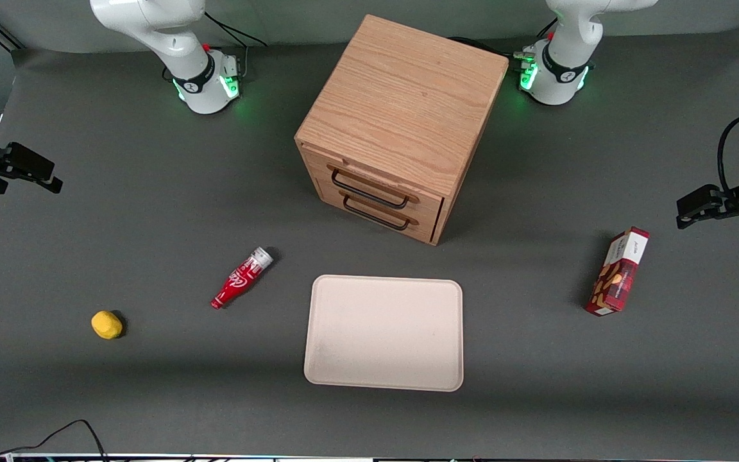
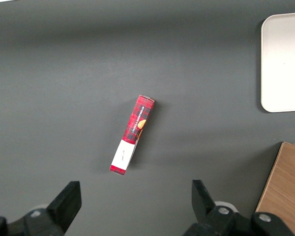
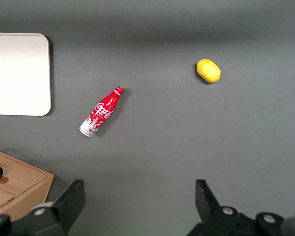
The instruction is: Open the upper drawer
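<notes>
The wooden cabinet stands mid-table, away from the front camera. Its upper drawer is shut, flush with the cabinet front, and has a thin black wire handle. The lower drawer just below it is shut too. My right gripper hangs high at the working arm's end of the table, well apart from the cabinet. Its fingers are spread wide with nothing between them, and the gripper is over bare mat. A corner of the cabinet shows in the right wrist view.
A red cola bottle lies nearer the front camera than the cabinet. A yellow lump lies toward the working arm's end. A cream tray lies in front of the drawers. A red box lies toward the parked arm's end.
</notes>
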### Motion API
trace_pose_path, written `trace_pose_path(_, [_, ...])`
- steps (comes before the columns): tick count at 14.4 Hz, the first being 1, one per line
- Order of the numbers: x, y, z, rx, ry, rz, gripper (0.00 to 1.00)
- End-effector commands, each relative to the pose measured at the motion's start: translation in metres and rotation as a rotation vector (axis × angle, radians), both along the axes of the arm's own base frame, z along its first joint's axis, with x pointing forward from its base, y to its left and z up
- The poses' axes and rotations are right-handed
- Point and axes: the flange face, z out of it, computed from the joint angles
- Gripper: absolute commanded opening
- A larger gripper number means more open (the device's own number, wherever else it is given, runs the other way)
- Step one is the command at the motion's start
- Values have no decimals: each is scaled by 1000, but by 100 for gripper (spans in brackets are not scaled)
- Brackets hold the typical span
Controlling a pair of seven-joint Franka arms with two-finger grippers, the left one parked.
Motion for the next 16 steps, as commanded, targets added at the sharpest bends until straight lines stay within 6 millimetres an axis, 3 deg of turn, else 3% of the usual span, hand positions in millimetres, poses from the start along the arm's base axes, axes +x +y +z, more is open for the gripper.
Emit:
trace_pose_path(1, [8,6,-1,16,14,-18,100])
trace_pose_path(3, [13,7,-6,13,22,-12,100])
trace_pose_path(5, [23,19,-10,2,31,23,100])
trace_pose_path(7, [31,57,-12,5,51,178,100])
trace_pose_path(9, [37,102,-19,18,58,367,100])
trace_pose_path(10, [35,133,-25,28,64,438,100])
trace_pose_path(12, [23,203,-35,49,73,575,100])
trace_pose_path(14, [17,255,-42,64,48,695,100])
trace_pose_path(16, [9,307,-64,87,52,844,100])
